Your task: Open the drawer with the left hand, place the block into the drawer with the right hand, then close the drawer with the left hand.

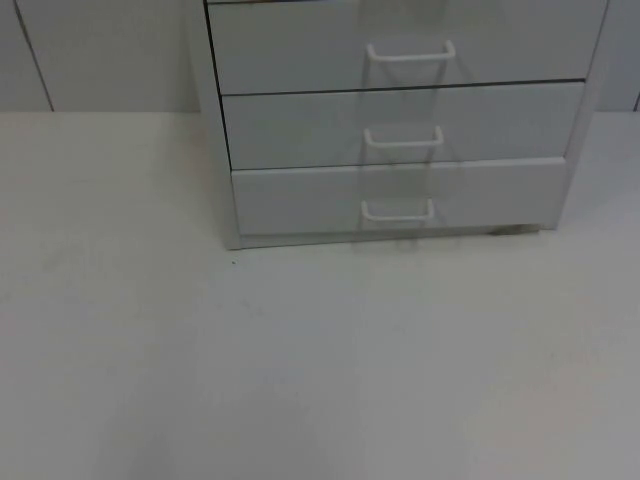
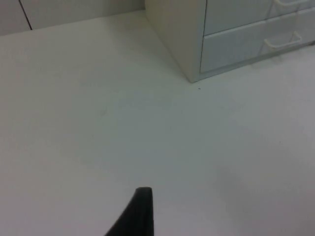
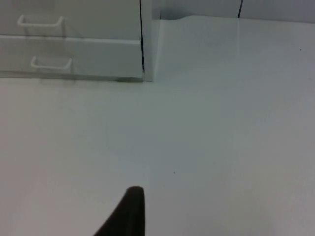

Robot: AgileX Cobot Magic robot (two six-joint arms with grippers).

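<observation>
A white drawer cabinet (image 1: 400, 120) stands at the back of the table, against the wall. Three drawer fronts face me, each with a white bar handle: upper (image 1: 410, 52), middle (image 1: 403, 138) and bottom (image 1: 397, 211). The bottom front sits slightly forward of the two above. My left gripper (image 2: 139, 216) hangs over bare table off the cabinet's front left corner (image 2: 192, 78). My right gripper (image 3: 127, 214) hangs over bare table off its front right corner (image 3: 147, 76), with the lower handles (image 3: 51, 62) in sight.
The white table top (image 1: 320, 370) stretches wide in front of the cabinet. The grey partition wall (image 1: 90, 50) closes the back. A small dark speck (image 1: 234, 262) lies near the cabinet's left corner.
</observation>
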